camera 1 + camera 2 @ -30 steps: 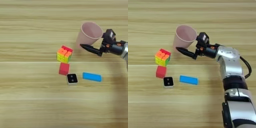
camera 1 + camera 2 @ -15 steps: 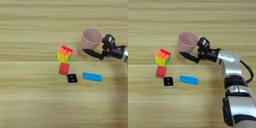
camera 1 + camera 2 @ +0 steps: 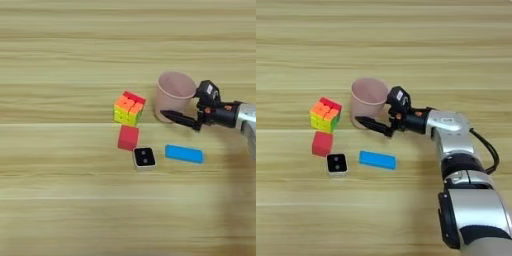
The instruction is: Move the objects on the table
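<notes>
Light wood-grain desk (image 3: 60, 50) fills my view, horizontal plank lines, wide bare stretches above and below central cluster. Pink plastic cup (image 3: 173, 95) upright, mouth open, smooth round wall. My right tool (image 3: 377, 119) grasping cup: one black finger (image 3: 177, 119) lies along outer wall at near side, other at rim. Silver forearm (image 3: 448, 125) enters from right. Multicoloured puzzle cube (image 3: 129, 108) just left of cup. Red cube (image 3: 128, 138) below it; small white cube (image 3: 144, 158), two-dot black face up, beside; flat blue bar (image 3: 184, 154) right of that.
</notes>
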